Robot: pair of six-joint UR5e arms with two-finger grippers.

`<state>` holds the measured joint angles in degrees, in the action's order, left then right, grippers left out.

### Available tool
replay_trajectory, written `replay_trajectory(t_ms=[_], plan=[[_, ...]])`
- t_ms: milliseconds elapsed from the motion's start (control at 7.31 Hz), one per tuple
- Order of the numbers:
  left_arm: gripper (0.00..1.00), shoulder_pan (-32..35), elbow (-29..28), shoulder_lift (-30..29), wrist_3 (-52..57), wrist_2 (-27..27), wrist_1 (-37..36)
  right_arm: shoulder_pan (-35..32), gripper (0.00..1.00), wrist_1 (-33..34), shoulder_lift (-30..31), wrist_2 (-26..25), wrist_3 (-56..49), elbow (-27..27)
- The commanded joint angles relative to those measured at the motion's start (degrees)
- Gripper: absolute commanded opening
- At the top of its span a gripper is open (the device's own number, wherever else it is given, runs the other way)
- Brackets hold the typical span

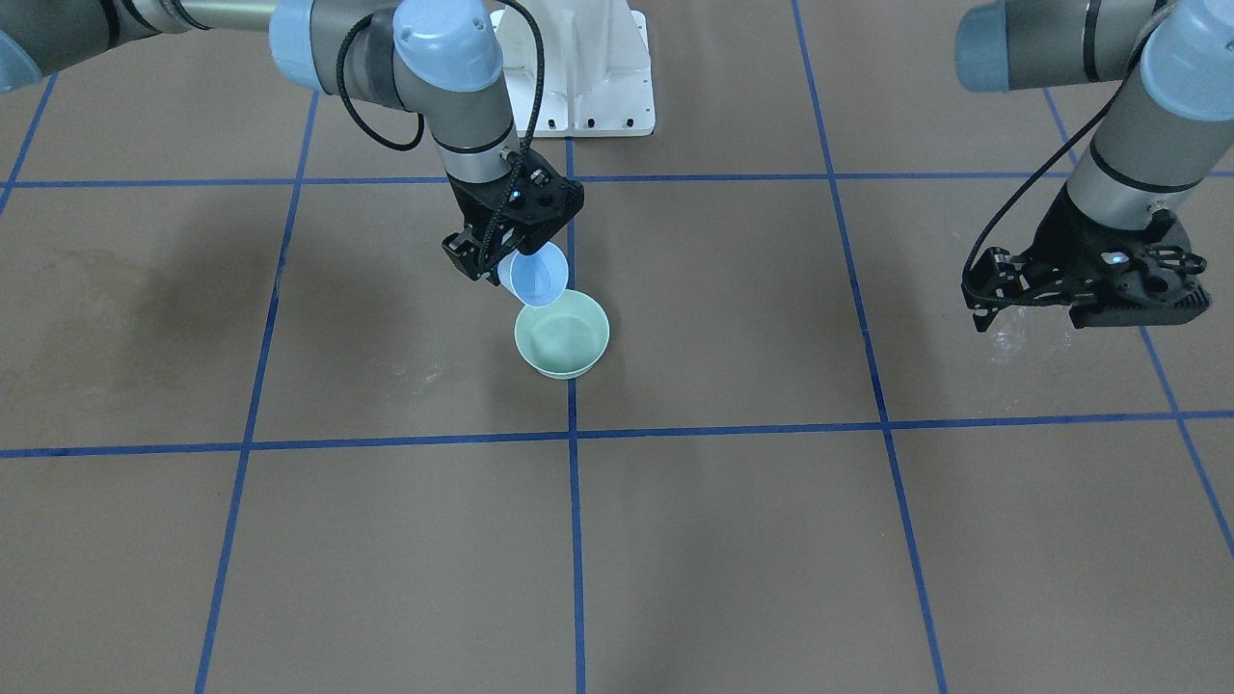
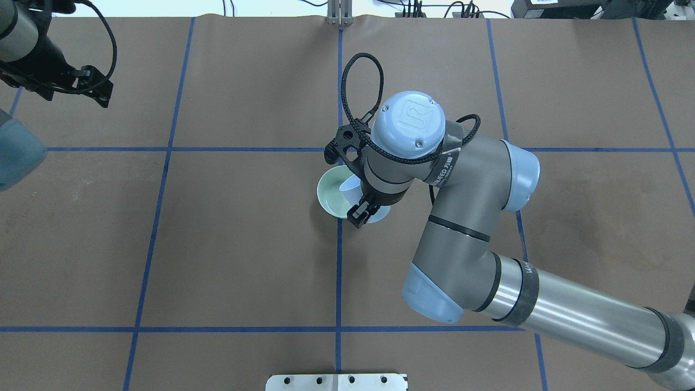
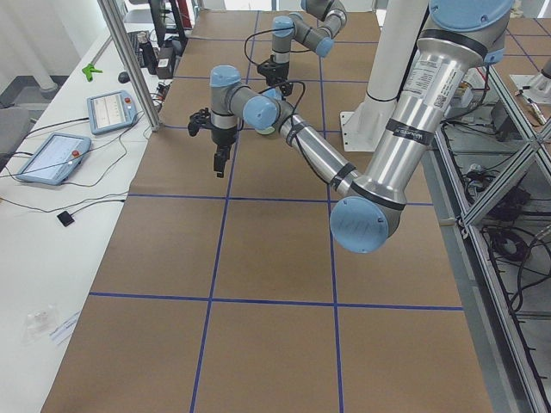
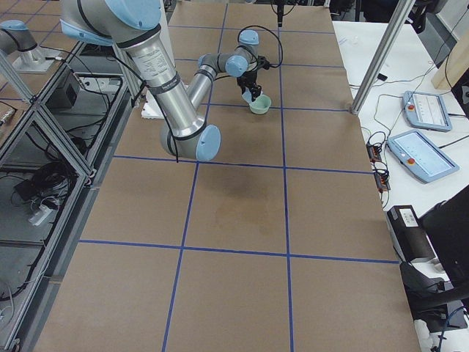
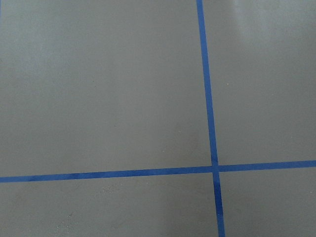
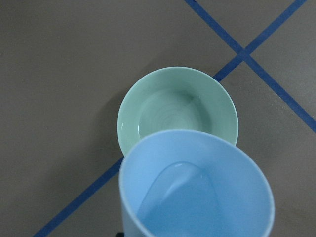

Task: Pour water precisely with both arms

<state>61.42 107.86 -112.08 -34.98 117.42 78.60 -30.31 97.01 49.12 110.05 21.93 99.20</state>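
Two grippers, one occupied. The right gripper [image 1: 501, 255] is black and two-fingered, clenched across the body of a cup [image 1: 538, 275]. It holds the cup tipped, mouth low, just above one side of a bowl [image 1: 554, 366]. The lip overlaps the bowl's rim, presumably so that whatever runs out lands inside the bowl and not on the table.

The cup is pale blue and smooth-walled, with a thin round rim and a plastic look. The water [image 6: 180, 195] is a small, clear amount, showing as a glossy tongue along the cup's lower inner wall, short of the lip. Whether any lies in the bowl cannot be told; the pour appears under way but slight.

The bowl is mint green, shallow and round, with faint concentric rings in its floor. It stands upright on a line of blue tape [image 1: 572, 540], near a crossing. Under the bowl is the table [image 1: 386, 540], a matte brown, paper-like sheet gridded by that tape.

The right arm [image 2: 461, 217] is a silver-grey tube with light-blue joint caps and a looped black cable, bent over the bowl from above. The left gripper [image 1: 983, 294] is well apart from the bowl on the robot's left. It hangs above bare table and holds nothing, likely parked out of the way; its jaws are wide open. A white bolted pedestal [image 1: 588, 87] stands beyond the bowl, toward the robot's base.
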Motion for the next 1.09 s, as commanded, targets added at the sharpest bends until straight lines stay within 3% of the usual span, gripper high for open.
replay_trajectory(t_ms=[0,684,958], plan=[[1.0,0.02,0.06,0.54,0.0,0.0,0.06,0.16,0.0,3.44,-3.22,0.43,-0.14,-4.16],[1.0,0.02,0.15,0.72,0.0,0.0,0.06,1.21,0.0,10.12,-4.81,0.52,-0.31,-5.24],[1.0,0.02,0.15,0.72,-0.09,0.0,0.06,1.39,0.0,16.52,-9.53,0.34,-3.03,-7.77]])
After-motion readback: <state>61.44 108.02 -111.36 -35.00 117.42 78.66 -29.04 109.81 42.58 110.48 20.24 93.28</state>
